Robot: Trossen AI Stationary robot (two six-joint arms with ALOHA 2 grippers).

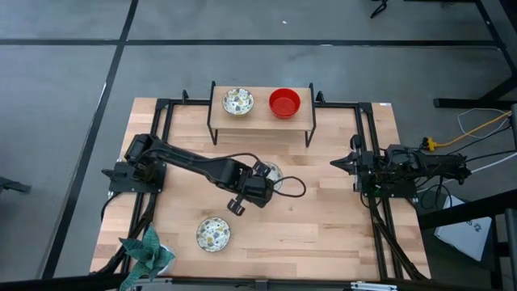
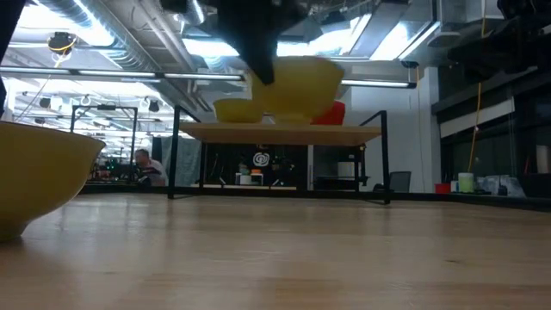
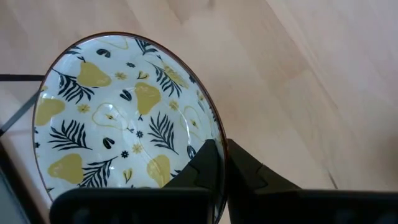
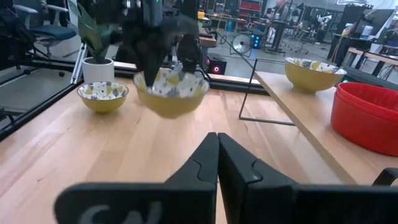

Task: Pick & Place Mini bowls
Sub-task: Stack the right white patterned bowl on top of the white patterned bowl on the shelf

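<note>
A white mini bowl [image 3: 124, 118] with yellow pears and dark leaves inside and a yellow outer wall hangs above the middle of the table, with my left gripper [image 3: 222, 144] shut on it. In the right wrist view it is lifted bowl [image 4: 171, 93]. A second patterned bowl [image 1: 213, 234] rests on its base near the front left. On the small shelf [image 1: 260, 119] at the back stand a third patterned bowl [image 1: 237, 101] and a red bowl [image 1: 284, 103]. My right gripper [image 1: 333, 164] waits shut at the right. My left gripper pinches the bowl's rim [image 3: 217, 127] between its two fingers, one finger inside the bowl and one outside its wall. The fingers slant steeply down from the table's left. The bowl [image 2: 293, 82] hangs about level, mouth up, lifted clear of the table.
A teal leafy plant [image 1: 147, 250] in a white pot stands at the front left corner. The shelf's thin black legs [image 4: 249, 93] stand on the table at the back. Black frame rails [image 1: 367, 137] run along both sides. Bare wood lies between the arms.
</note>
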